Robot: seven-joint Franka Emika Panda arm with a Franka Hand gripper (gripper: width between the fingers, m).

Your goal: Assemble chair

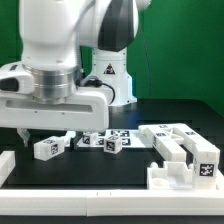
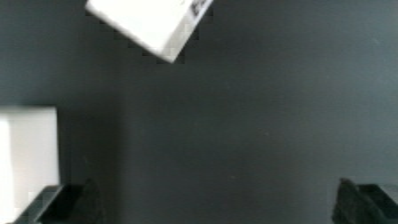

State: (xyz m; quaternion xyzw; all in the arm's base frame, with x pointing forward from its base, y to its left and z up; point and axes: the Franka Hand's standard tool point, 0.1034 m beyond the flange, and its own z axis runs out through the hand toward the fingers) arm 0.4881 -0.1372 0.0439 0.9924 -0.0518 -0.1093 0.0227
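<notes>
Tool (image 1: 45,128) is hanging low over the dark surface (image 1: 120,172) at the exterior view's left, with its jaws standing wide apart and gripping nothing. Chair parts are lying scattered: a small tagged block (image 1: 48,147) is sitting just beneath the tool, two more blocks (image 1: 102,142) are lying near the frame's middle, and the big stepped piece (image 1: 185,155) is standing at the exterior view's lower right. The wrist view is showing the right fingertip over bare surface and the left one at a white part's edge, with another white part lying well apart from them.
</notes>
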